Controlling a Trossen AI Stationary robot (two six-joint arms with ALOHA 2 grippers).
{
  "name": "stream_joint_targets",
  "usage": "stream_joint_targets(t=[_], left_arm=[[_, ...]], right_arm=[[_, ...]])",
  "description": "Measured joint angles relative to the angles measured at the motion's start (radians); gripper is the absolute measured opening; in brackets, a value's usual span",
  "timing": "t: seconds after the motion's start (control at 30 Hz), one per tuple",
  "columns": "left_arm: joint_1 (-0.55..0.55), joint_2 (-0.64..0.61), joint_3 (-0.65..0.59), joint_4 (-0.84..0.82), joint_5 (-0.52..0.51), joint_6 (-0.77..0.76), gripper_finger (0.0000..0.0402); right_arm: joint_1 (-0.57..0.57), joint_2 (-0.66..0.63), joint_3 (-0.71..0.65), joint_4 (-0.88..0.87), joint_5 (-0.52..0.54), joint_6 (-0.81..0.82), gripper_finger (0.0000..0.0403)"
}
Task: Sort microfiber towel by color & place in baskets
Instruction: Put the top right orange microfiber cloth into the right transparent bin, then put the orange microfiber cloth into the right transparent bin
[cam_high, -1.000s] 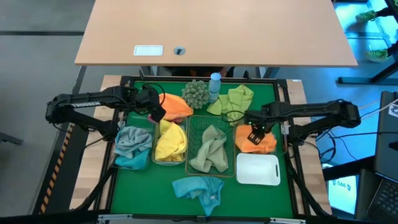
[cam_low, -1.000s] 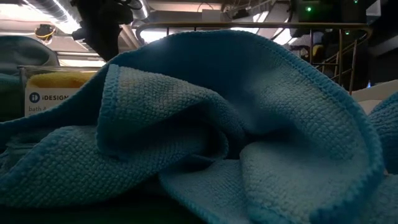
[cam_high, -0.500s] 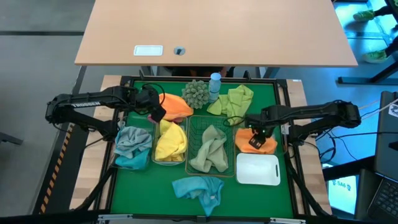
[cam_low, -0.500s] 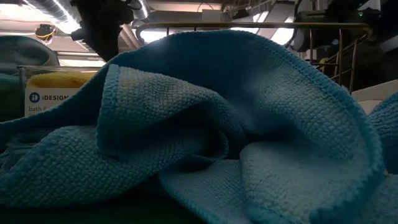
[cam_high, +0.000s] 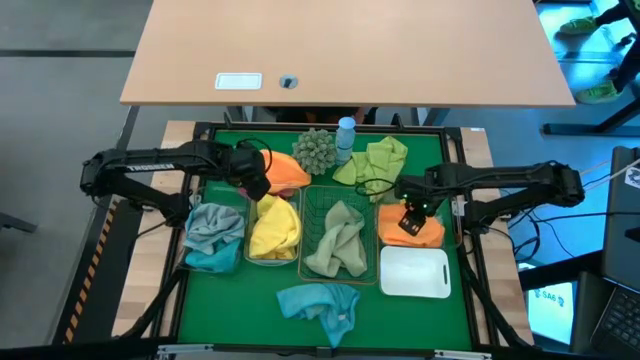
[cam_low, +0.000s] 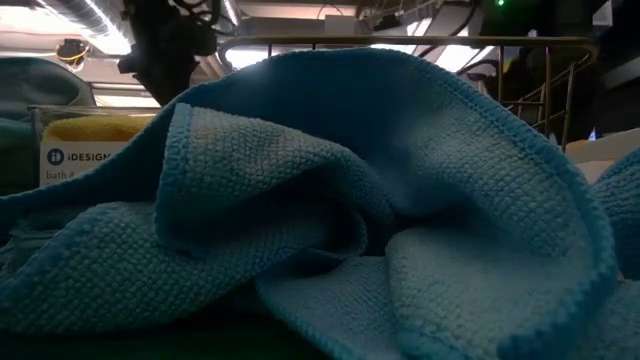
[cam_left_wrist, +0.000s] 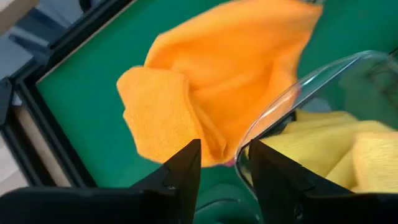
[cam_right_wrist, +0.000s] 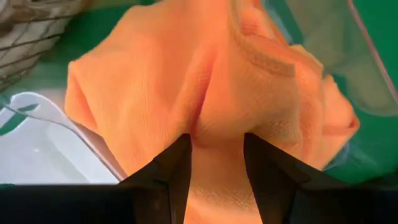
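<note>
An orange towel (cam_high: 287, 172) lies on the green mat at the far left, and my left gripper (cam_high: 256, 182) is open at its left edge. The same towel (cam_left_wrist: 217, 81) stretches ahead of the fingers in the left wrist view, beside the clear bin of yellow towel (cam_high: 272, 228). My right gripper (cam_high: 409, 216) is part open above a second orange towel (cam_high: 412, 230), which sits in the right clear bin. A blue towel (cam_high: 320, 303) lies bunched on the mat near the front edge and fills the low view (cam_low: 330, 200). My left gripper is open at the orange towel's left edge (cam_left_wrist: 214, 152), coming level from the table's left. The towel lies on the mat beyond the fingers. My right gripper hovers part open over the middle of the second orange towel. That towel rests bunched in the clear bin.
A clear bin (cam_high: 213, 236) holds grey and teal towels. The wire basket (cam_high: 338, 238) holds a sage towel. The white bin (cam_high: 413, 271) is in front of the right bin. A lime towel (cam_high: 375, 160), a spiky ball (cam_high: 316, 150) and a blue bottle (cam_high: 345, 134) stand along the far edge.
My left gripper has come down a little at the orange towel's left edge. My right gripper moved slightly toward the near edge over its bin, then came back.
</note>
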Motion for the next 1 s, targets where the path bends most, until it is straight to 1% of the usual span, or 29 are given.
stream_joint_targets(t=[0.2, 0.33, 0.6, 0.87, 0.93, 1.0], left_arm=[[0.023, 0.070, 0.000, -0.021, 0.000, -0.021, 0.0166], [0.052, 0.125, 0.000, -0.022, -0.011, -0.040, 0.0176], [0.098, 0.239, 0.000, -0.027, -0.011, -0.040, 0.0175], [0.143, 0.347, 0.000, -0.027, -0.012, -0.013, 0.0174], [0.152, 0.356, 0.000, -0.026, -0.011, -0.011, 0.0169], [0.154, 0.357, 0.000, -0.027, -0.008, 0.010, 0.0153]], right_arm=[[0.001, -0.045, 0.000, -0.019, 0.046, 0.000, 0.0147], [0.001, -0.076, 0.000, -0.019, 0.052, 0.000, 0.0147], [0.001, -0.132, 0.000, -0.019, 0.081, 0.000, 0.0147], [0.001, -0.144, 0.000, -0.016, 0.081, -0.026, 0.0147], [0.001, -0.144, 0.000, -0.013, 0.081, -0.026, 0.0147], [0.001, -0.143, 0.001, -0.003, 0.081, -0.026, 0.0147]])
